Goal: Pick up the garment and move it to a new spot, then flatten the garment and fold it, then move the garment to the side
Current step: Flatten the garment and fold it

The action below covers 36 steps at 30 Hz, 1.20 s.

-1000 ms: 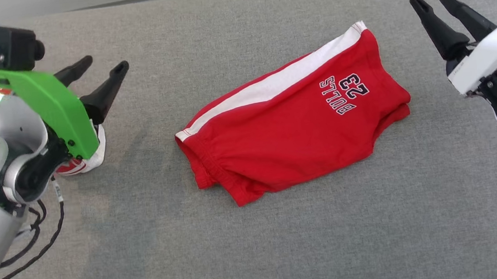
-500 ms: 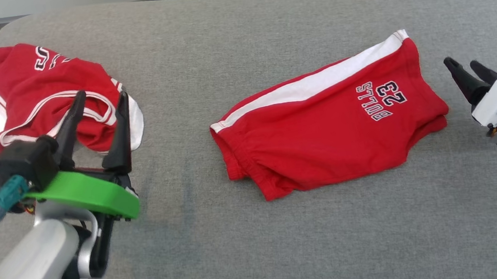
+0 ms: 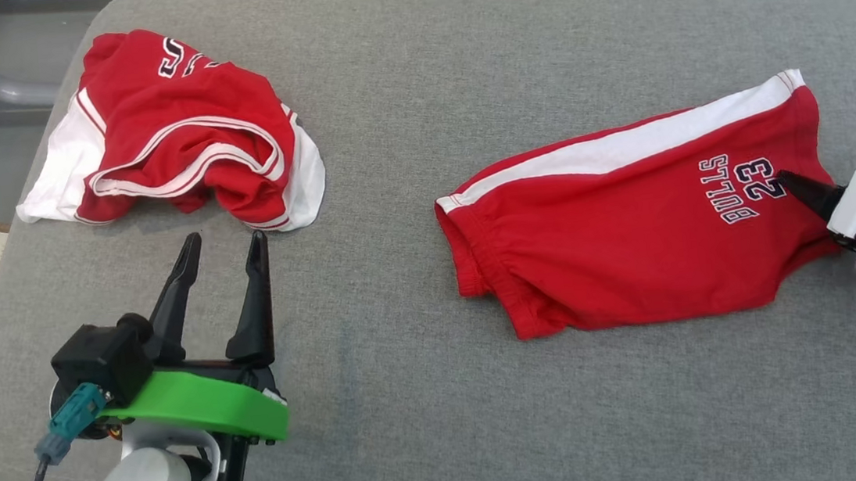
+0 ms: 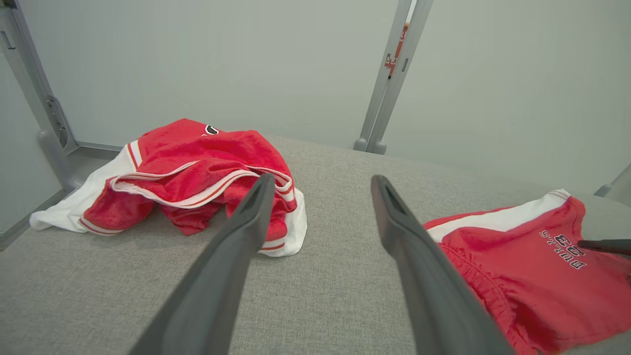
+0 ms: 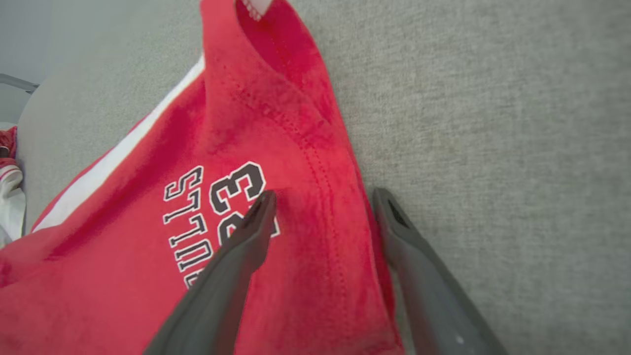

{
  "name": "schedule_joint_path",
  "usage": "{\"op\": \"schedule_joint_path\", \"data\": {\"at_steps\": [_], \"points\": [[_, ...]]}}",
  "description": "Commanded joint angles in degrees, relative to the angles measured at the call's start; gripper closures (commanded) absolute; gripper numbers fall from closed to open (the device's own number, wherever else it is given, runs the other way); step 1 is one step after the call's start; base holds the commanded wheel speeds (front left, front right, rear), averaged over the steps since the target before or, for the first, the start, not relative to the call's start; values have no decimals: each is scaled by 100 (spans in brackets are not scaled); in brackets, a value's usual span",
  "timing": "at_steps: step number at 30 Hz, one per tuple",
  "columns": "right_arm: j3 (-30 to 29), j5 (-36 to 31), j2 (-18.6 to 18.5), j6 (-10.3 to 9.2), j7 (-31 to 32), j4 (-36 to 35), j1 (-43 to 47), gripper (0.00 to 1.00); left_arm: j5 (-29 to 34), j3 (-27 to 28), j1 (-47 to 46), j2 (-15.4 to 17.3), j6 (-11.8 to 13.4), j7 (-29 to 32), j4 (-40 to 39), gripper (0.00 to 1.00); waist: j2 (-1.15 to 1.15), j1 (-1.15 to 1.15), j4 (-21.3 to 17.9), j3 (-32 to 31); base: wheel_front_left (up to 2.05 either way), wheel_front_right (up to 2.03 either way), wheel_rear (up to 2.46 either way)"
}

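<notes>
Two spread fingers of the right gripper (image 5: 324, 197) straddle the right hem of the red shorts (image 3: 618, 254): one finger lies over the printed number, the other over the grey cushion (image 3: 404, 156) just beside the hem. Nothing is pinched, and whether the tips touch the cloth cannot be told. The shorts lie flat on the right half of the cushion, lengthwise from left to right, with the gathered waistband at the left end. A white stripe runs along the far edge, and "BULLS 23" in dark, white-edged letters sits near the right end. The left gripper (image 3: 225, 240), also spread and empty, stands at the near left, pointing toward a crumpled red-and-white jersey (image 3: 182, 130) at the far left, apart from it.
</notes>
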Motion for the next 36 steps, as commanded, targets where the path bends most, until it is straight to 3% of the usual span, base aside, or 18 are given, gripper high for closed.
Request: {"op": "schedule_joint_path", "data": {"at_steps": [1,3,5,6,14,26,32,36], "points": [[64,55,108,-2,113,38,23,0,111,71,117,-67,-38,-16,20,0,0,0,53,-34,0,0,0],[83,82,146,-2,144,47,3,0,204,135,199,-143,-78,-17,58,0,0,0,67,-65,0,0,0],[115,46,161,-2,94,25,-18,56,271,179,258,-226,-109,-17,101,0,0,0,73,-95,0,0,0],[135,-7,147,-2,48,29,-22,100,320,197,286,-267,-140,-17,119,0,0,0,74,-112,0,0,0],[-125,173,36,-3,-808,-186,187,100,499,272,463,-492,-274,-17,229,0,0,0,-156,-289,0,0,0],[-398,552,-351,-3,-1779,-1028,1272,100,624,497,855,-732,-340,-11,300,0,0,0,-1132,-575,0,0,0],[-412,450,-541,-2,-2114,-1262,1414,100,679,490,930,-752,-382,-11,346,0,0,0,-1402,-631,0,0,0],[-194,18,-672,-2,-2281,-1482,1168,100,682,434,890,-791,-414,-3,397,0,0,0,-1393,-682,0,0,0]]}}
